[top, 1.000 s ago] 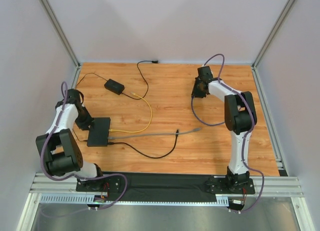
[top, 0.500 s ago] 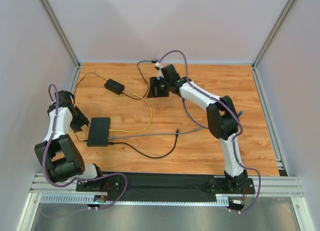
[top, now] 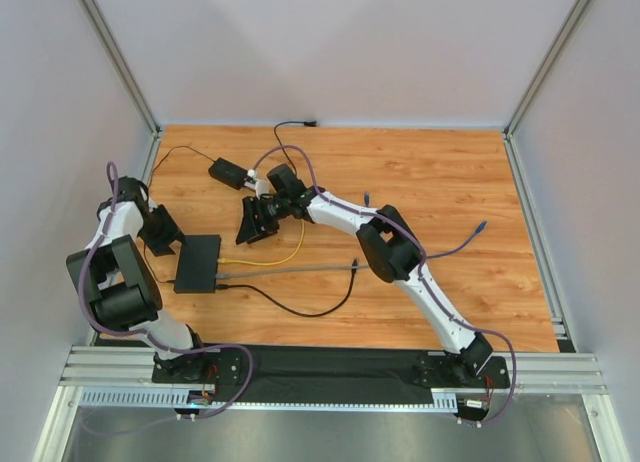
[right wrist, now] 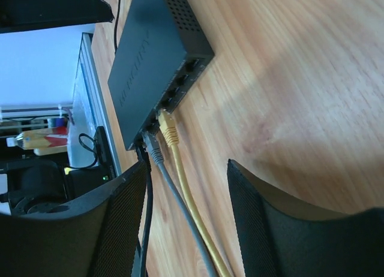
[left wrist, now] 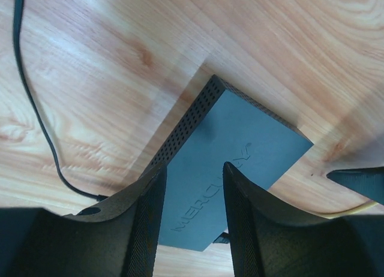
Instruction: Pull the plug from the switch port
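The switch [top: 198,263] is a flat black box on the wooden table at the left. A yellow plug [right wrist: 168,127], a grey plug [right wrist: 155,150] and a black cable [right wrist: 147,193] sit in the sockets on its right edge. The yellow cable [top: 285,254] and grey cable [top: 290,270] run off to the right. My left gripper [top: 163,232] is open and empty, just beyond the switch's far left corner; the left wrist view shows the switch [left wrist: 240,169] between its jaws [left wrist: 194,169]. My right gripper [top: 255,220] is open and empty, above the cables right of the switch [right wrist: 150,67].
A smaller black power brick [top: 228,172] lies at the back left with its thin cord running to the back edge. A black cable [top: 300,307] loops over the middle front of the table. Metal frame posts and white walls surround the table.
My right arm has swung from the far right of the table across to the left, ending near the switch's cables. My left gripper has shifted slightly beside the switch.
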You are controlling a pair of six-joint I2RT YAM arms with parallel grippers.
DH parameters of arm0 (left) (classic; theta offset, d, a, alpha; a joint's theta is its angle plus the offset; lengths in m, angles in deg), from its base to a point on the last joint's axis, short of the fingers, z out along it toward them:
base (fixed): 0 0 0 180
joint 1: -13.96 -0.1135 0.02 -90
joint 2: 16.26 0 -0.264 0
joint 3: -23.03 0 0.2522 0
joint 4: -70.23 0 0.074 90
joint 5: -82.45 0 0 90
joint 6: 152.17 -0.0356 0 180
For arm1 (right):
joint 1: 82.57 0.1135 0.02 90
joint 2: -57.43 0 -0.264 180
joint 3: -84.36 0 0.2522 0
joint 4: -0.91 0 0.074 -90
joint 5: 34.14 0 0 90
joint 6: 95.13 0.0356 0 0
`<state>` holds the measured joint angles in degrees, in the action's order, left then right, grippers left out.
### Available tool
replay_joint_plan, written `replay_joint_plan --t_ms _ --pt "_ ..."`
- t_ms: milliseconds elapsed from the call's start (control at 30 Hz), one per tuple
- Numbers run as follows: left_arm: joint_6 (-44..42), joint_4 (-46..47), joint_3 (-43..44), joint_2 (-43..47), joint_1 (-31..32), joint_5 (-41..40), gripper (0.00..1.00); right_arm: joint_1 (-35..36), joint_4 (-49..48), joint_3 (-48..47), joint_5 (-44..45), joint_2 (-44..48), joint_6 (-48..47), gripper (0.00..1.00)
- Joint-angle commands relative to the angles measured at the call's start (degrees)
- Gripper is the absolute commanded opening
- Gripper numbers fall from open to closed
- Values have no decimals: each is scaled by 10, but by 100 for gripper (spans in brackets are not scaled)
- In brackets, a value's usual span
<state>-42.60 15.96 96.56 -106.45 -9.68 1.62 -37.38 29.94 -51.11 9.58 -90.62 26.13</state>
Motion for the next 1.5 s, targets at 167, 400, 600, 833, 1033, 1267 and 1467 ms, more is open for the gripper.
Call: replay_joint_plan --t_ms 167,400,600,833,1033,1267,1467 --pt "-14 8 11 -36 -7 40 50 11 -59 -100 -56 -72 92 55" --pt "-10 26 -5 -41 -4 84 49 20 -43 -114 -70 -84 106 51" --pt "-12 27 -4 -54 20 100 48 23 -14 -114 -84 -92 109 46" --pt "-9 30 -4 -22 27 80 48 23 43 -114 -88 -89 71 36" --pt "-9 15 -11 60 53 -12 47 24 57 -114 -82 -97 64 34" --pt "30 6 -45 84 118 -21 41 31 64 -122 -68 -102 62 34" --pt "39 5 -49 48 134 -6 25 40 49 -141 -67 -118 85 34"
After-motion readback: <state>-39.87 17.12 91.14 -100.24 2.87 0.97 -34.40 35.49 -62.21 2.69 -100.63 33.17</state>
